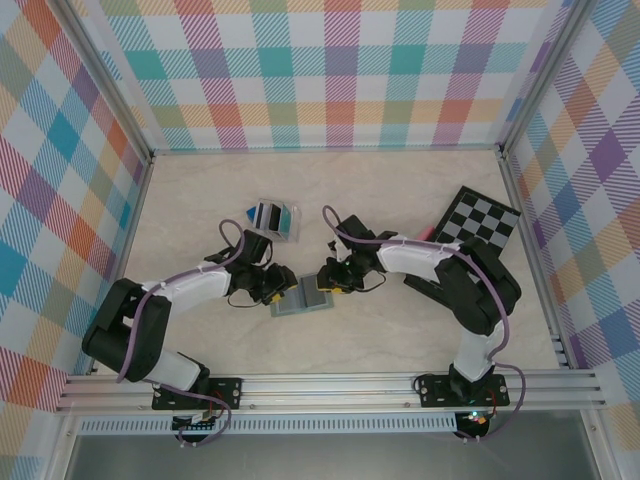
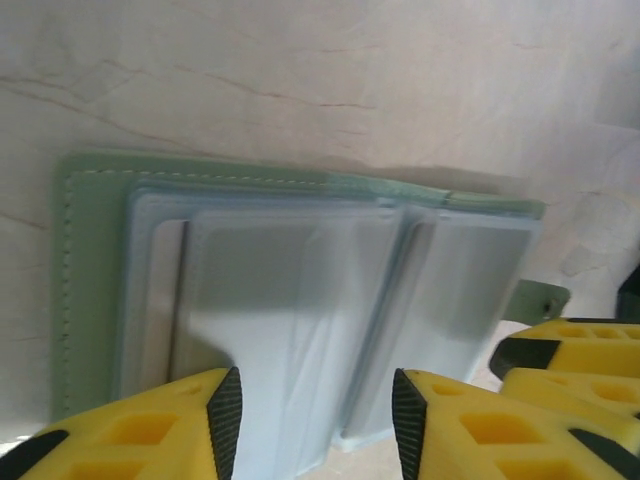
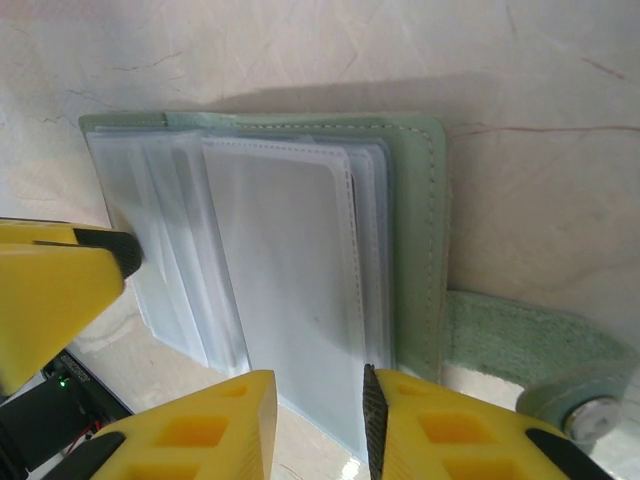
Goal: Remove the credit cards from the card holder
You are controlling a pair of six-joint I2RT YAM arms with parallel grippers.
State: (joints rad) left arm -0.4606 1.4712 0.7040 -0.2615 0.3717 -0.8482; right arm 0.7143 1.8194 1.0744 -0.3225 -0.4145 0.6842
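The card holder (image 1: 300, 298) lies open on the table between both grippers, with a grey-green cover (image 2: 90, 280) and frosted pale blue sleeves (image 3: 290, 300). Its credit cards are hidden inside the sleeves; only dim grey shapes show through. My left gripper (image 2: 317, 400) is low over the near edge of the left sleeves, open, with the sleeves lying between its fingers. My right gripper (image 3: 320, 400) stands open at the near edge of the right sleeves, one sleeve's corner in the gap. In the top view the left gripper (image 1: 277, 291) and right gripper (image 1: 322, 283) meet at the holder.
A clear stand of upright cards (image 1: 272, 218) sits behind the left gripper. A black-and-white checkerboard (image 1: 480, 220) lies at the back right. The holder's green strap with a snap (image 3: 560, 370) sticks out to the right. Checked walls enclose the table.
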